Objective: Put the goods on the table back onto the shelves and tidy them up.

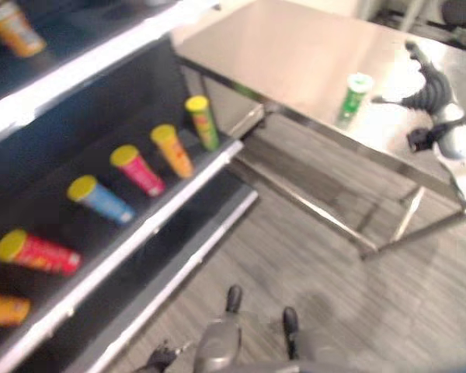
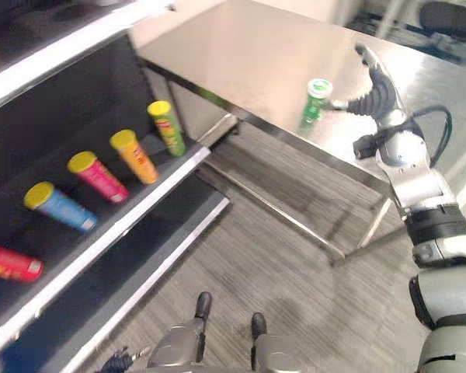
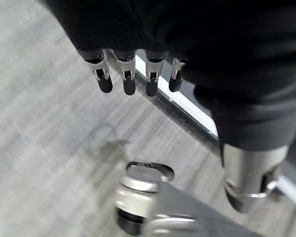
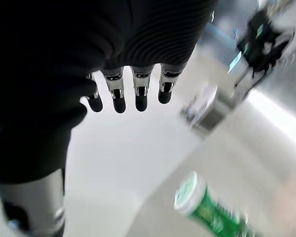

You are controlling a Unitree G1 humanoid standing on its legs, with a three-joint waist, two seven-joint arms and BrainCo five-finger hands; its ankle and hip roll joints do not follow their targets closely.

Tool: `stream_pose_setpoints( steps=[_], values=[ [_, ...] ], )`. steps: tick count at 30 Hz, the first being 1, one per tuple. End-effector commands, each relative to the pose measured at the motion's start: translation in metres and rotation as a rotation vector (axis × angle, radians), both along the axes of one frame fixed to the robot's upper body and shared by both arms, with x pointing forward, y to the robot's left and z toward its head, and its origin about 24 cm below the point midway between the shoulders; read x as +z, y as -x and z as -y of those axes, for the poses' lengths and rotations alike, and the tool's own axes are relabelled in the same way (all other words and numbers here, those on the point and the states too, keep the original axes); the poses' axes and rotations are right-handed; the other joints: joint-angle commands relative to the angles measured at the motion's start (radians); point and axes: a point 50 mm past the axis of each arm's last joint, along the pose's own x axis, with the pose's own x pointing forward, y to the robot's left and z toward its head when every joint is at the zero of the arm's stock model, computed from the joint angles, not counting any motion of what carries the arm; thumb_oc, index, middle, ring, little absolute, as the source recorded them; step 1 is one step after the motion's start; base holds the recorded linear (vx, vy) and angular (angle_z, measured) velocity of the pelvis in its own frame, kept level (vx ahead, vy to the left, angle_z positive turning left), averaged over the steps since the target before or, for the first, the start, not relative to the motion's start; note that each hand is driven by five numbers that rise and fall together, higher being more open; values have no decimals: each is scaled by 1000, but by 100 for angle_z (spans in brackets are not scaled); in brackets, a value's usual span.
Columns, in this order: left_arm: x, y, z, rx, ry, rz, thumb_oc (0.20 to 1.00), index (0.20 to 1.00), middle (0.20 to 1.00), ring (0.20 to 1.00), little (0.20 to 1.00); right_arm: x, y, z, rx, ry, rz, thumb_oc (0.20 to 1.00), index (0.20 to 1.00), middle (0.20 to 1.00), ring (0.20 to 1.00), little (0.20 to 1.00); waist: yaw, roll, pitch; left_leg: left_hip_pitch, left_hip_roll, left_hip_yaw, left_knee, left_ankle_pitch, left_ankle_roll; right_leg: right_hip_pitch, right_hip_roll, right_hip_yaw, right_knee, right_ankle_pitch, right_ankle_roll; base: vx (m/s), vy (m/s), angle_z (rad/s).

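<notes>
A green can with a white lid (image 1: 356, 97) stands upright on the steel table (image 1: 295, 47), close to its front edge. My right hand (image 2: 377, 84) hovers over the table just right of the can (image 2: 316, 101) and apart from it, fingers straight and open. In the right wrist view the can (image 4: 207, 210) lies past the fingers (image 4: 117, 96), with nothing held. My left hand (image 3: 126, 79) hangs low above the floor, its fingers straight and empty.
The black shelf unit (image 1: 171, 202) on the left holds a row of yellow-lidded cans standing upright: green (image 1: 203, 120), orange (image 1: 172, 149), pink (image 1: 137, 169), blue (image 1: 101, 200), red (image 1: 37, 252). An orange can (image 1: 15, 27) sits on the upper shelf. Grey floor separates shelf and table.
</notes>
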Motion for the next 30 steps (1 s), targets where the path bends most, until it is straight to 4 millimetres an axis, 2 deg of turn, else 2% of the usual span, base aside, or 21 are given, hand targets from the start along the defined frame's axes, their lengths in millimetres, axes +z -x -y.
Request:
stream_pose_setpoints(
  steps=[1,2,3,4,6,7,8,9,11,15,16,17,18,19,21,26,30],
  values=[
    [9,-1,-28,-16,-87,26,1000,1000,1000,1000,1000,20,-6,-26,79,41,55,1000,1000,1000,1000,1000,-4,-93,-77,-99,8,-18,106,-74,-69,132,-114,-2,21,-141,126,105,151,-91],
    [11,-9,-28,-43,-94,51,1000,1000,1000,1000,1000,19,-6,-26,85,42,53,1000,1000,1000,1000,1000,-4,-95,-81,-93,6,-7,102,-82,-60,119,-126,0,24,-129,135,141,193,-63],
    [16,-32,-23,-107,-97,124,1000,1000,1000,1000,1000,15,-3,-14,55,31,31,1000,1000,1000,1000,1000,-6,-96,-84,-85,-3,15,107,-100,-41,105,-157,-18,35,-107,158,207,254,-46],
    [20,-45,-20,-143,-95,165,1000,1000,1000,1000,1000,9,-2,-9,43,22,12,1000,1000,1000,1000,1000,-6,-92,-86,-80,-12,11,110,-115,-30,97,-171,-27,57,-99,167,159,185,-18],
    [22,-52,-16,-171,-86,189,1000,1000,1000,1000,1000,5,-1,-5,30,15,0,1000,1000,1000,1000,1000,-7,-91,-85,-77,-21,7,116,-127,-23,93,-182,-37,77,-90,172,93,97,9],
    [27,-66,-9,-212,-69,242,1000,1000,1000,1000,1000,0,1,0,13,8,-13,1000,1000,1000,1000,1000,-5,-84,-80,-76,-38,-4,130,-141,-14,82,-196,-42,128,-68,181,99,110,37],
    [34,-81,-7,-249,-69,295,1000,1000,1000,1000,1000,-4,3,5,-4,6,-20,1000,1000,1000,1000,1000,-7,-81,-67,-75,-60,-18,153,-157,-4,61,-210,-36,200,-8,184,61,72,42],
    [34,-81,-7,-249,-69,295,1000,1000,1000,1000,1000,-4,3,5,-4,6,-20,1000,1000,1000,1000,1000,-7,-81,-67,-75,-60,-18,153,-157,-4,60,-210,-36,201,-8,184,42,-6,41],
    [40,-90,-12,-234,-85,331,1000,1000,1000,1000,1000,-14,4,2,-5,14,-27,1000,1000,1000,1000,1000,7,-75,-54,-72,-64,-35,179,-186,3,62,-238,-60,214,39,174,87,-106,46],
    [37,-83,-16,-219,-92,310,1000,1000,1000,1000,1000,-14,4,1,-10,35,-27,1000,1000,1000,1000,1000,24,-68,-62,-55,-65,-46,168,-207,5,23,-221,-107,143,-2,170,126,-88,14],
    [34,-75,-21,-199,-98,280,1000,1000,1000,1000,1000,-18,4,1,-10,44,-36,1000,1000,1000,1000,1000,19,-60,-54,-28,-65,-75,156,-212,7,-82,-157,-96,116,-17,170,164,-112,2],
    [34,-73,-23,-189,-99,271,1000,1000,1000,1000,1000,-21,4,2,-17,44,-47,1000,1000,1000,1000,1000,10,-58,-40,-8,-69,-94,160,-224,4,-114,-124,-88,102,-24,170,207,-187,8],
    [27,-63,-26,-217,-146,183,1000,1000,1000,1000,1000,-40,3,18,-89,49,-111,1000,1000,1000,1000,1000,-4,-64,-18,14,-77,-108,174,-242,4,-156,-72,-61,89,-28,169,141,-158,20],
    [32,-68,-29,-225,-147,226,1000,1000,1000,1000,1000,-26,7,25,-106,86,-88,1000,1000,1000,1000,1000,-6,-83,-12,5,-97,-132,201,-249,-5,-109,-90,-55,60,-45,168,159,-176,89],
    [32,-69,-23,-210,-109,244,1000,1000,1000,1000,1000,-24,7,28,-128,87,-89,1000,1000,1000,1000,1000,3,-89,-18,17,-90,-152,199,-252,-17,-64,-90,-55,38,-42,145,185,-193,145],
    [28,-62,-14,-183,-69,251,1000,1000,1000,1000,1000,-29,19,47,-194,101,-83,1000,1000,1000,1000,1000,-17,-69,-40,38,-33,-163,175,-228,-45,-28,-84,-108,34,-56,117,146,-159,53],
    [26,-57,-10,-172,-54,244,1000,1000,1000,1000,1000,-33,25,72,-291,59,-87,1000,1000,1000,1000,1000,-16,-51,-44,43,-8,-183,160,-203,-70,0,-76,-158,42,-86,96,96,-179,28]
  ],
)
